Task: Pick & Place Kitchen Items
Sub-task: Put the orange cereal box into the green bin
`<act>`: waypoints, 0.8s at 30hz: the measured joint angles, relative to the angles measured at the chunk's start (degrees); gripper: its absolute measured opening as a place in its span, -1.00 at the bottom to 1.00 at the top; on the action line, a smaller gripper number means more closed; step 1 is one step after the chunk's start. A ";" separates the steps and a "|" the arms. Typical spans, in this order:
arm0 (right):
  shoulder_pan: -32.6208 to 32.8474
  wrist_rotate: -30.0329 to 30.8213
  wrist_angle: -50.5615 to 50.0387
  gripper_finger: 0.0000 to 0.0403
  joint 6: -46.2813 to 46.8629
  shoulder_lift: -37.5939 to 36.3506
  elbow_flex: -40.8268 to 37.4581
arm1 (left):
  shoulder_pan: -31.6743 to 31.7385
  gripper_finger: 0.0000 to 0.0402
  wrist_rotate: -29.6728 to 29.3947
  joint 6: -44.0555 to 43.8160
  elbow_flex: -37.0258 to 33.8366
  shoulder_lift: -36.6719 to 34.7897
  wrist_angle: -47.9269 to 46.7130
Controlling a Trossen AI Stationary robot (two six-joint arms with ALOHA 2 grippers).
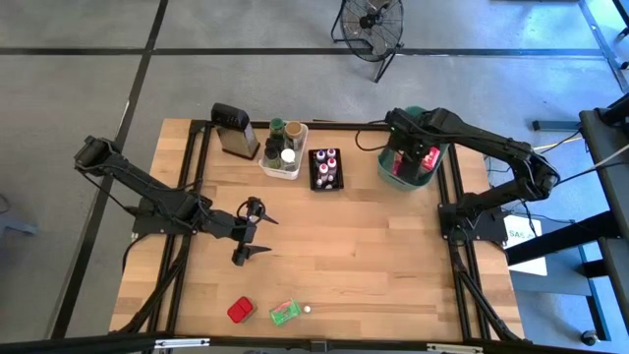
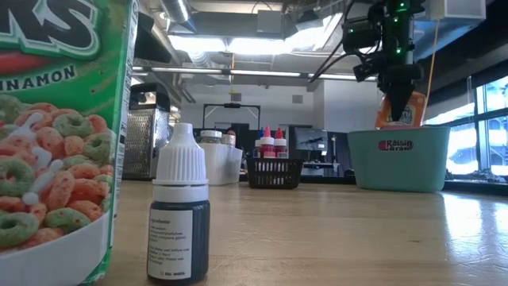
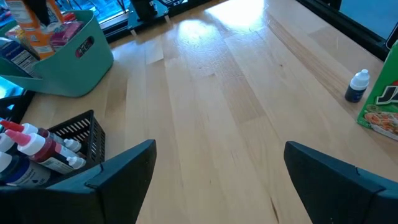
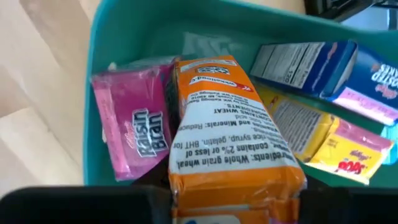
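Observation:
My right gripper (image 1: pixel 404 157) hangs over the teal bin (image 1: pixel 438 175) at the table's far right, shut on an orange packet (image 4: pixel 231 134). In the low view the orange packet (image 2: pixel 404 112) dips behind the teal bin's rim (image 2: pixel 397 129). A pink packet (image 4: pixel 134 143) and blue and yellow packets lie in the bin. My left gripper (image 1: pixel 256 232) stands open above the table's middle left, with nothing between its fingers. Near the front edge a red packet (image 1: pixel 239 310), a green packet (image 1: pixel 283 312) and a small white-capped bottle (image 1: pixel 307 308) rest on the table. My right gripper pinches the orange packet between its two fingers at the packet's upper end (image 4: pixel 239 198). The fingers come from above, pointing steeply down. The packet hangs below them with its lower end inside the teal bin; whether it rests on the packets there, I cannot tell.
At the far edge stand a grey grater (image 1: pixel 234 130), a white bin (image 1: pixel 296 165) with jars and a black bin (image 1: pixel 325 184) with small bottles. Bare wood lies between the bins and the items at the front.

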 joint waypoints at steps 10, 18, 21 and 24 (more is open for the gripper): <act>0.00 -6.13 -4.49 -0.49 -1.49 0.00 0.00 | 0.02 0.74 0.02 -0.15 0.00 0.00 -0.02; 0.00 -7.34 -5.62 -0.49 -2.53 0.00 0.00 | 0.00 0.74 0.02 -0.13 0.00 0.00 -0.02; 0.01 -5.78 -3.95 -0.49 -3.96 0.00 0.00 | 0.01 0.74 0.00 -0.07 0.00 0.00 -0.02; -0.17 -5.93 -0.97 -0.49 -6.39 0.36 0.00 | 0.01 0.74 0.00 -0.02 0.00 0.00 -0.02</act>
